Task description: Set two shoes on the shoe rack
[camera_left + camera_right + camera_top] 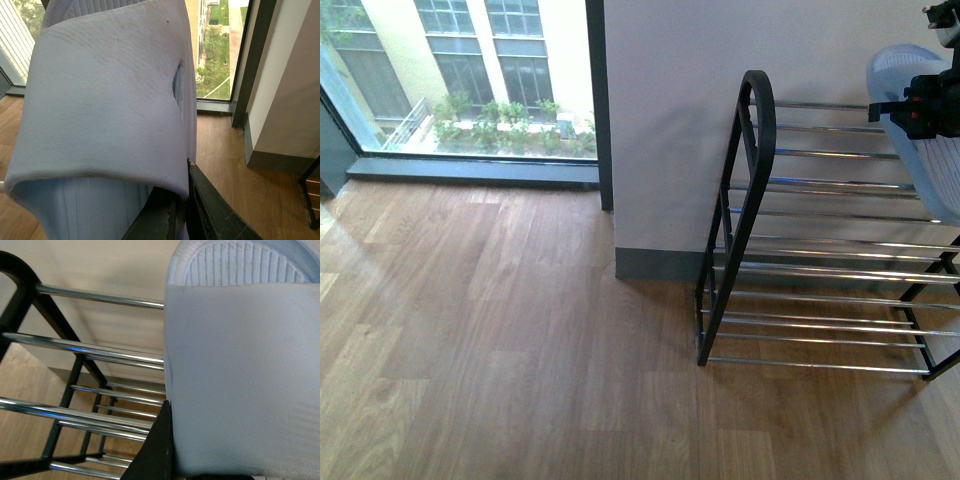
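We've got one pale blue slide sandal (105, 115) clamped in our left tool (182, 210), up by the window (215, 45). The other sandal (915, 130) is gripped by our right tool (932, 105), hanging over the shoe rack's (800, 270) top rods, not touching that we can tell.

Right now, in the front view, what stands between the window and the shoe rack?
A white wall section with a grey baseboard separates the window from the shoe rack, plainly seen in the front view.
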`<action>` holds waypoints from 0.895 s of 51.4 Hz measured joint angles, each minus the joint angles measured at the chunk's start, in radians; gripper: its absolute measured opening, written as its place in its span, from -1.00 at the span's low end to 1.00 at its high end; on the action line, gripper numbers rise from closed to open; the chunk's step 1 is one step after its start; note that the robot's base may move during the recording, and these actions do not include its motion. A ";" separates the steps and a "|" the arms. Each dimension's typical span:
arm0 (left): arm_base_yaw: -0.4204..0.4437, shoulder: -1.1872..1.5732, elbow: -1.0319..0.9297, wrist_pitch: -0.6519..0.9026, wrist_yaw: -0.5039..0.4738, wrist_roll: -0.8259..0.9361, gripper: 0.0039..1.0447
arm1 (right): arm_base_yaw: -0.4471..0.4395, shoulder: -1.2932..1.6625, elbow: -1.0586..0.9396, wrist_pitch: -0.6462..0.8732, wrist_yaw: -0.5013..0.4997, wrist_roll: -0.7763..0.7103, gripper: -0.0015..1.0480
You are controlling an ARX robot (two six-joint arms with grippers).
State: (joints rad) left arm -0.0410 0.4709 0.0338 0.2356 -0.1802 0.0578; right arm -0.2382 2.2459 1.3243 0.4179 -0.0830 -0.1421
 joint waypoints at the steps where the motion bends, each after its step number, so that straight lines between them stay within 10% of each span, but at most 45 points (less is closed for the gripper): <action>1: 0.000 0.000 0.000 0.000 0.000 0.000 -0.96 | -0.002 0.002 0.002 0.003 0.008 -0.008 -0.97; 38: 0.000 0.000 0.000 0.000 0.000 0.000 -0.96 | -0.058 -0.226 -0.081 -0.029 -0.082 -0.049 0.84; 46: 0.000 0.000 0.000 0.000 0.000 0.000 -0.96 | -0.113 -0.417 -0.179 0.004 -0.105 -0.119 0.82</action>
State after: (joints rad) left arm -0.0410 0.4709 0.0338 0.2356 -0.1802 0.0578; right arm -0.3515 1.8286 1.1454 0.4217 -0.1875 -0.2615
